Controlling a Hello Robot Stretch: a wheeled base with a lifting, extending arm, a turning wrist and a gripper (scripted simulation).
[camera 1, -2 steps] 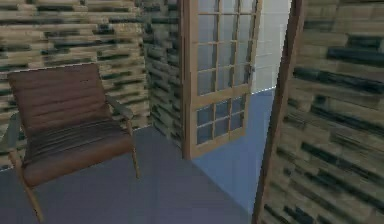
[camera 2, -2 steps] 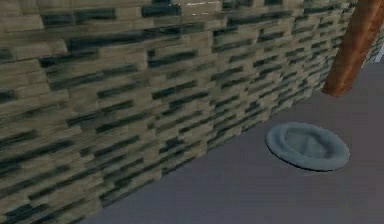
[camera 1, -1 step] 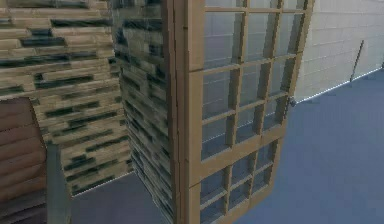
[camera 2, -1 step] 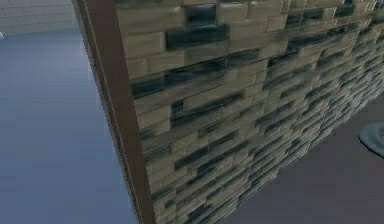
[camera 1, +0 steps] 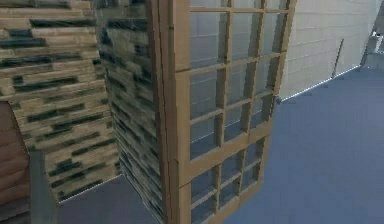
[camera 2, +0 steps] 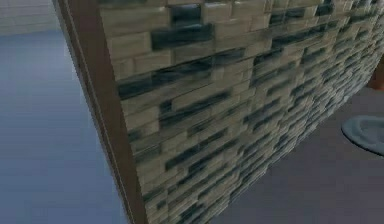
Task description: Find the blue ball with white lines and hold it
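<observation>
We are searching close against a brick wall point(camera 2: 230, 110) beside a paned wooden door point(camera 1: 225, 100), and we cannot tell where the ball lies or how the jaws stand.

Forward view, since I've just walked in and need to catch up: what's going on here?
The Stretch seems to be at the searching stage, close beside a stone-patterned wall. Ahead stands a wooden door with glass panes, and blue-grey floor runs past it on the forward view's right toward a pale panelled wall. The arm side view has a grey round thing on the floor at its right edge.
</observation>
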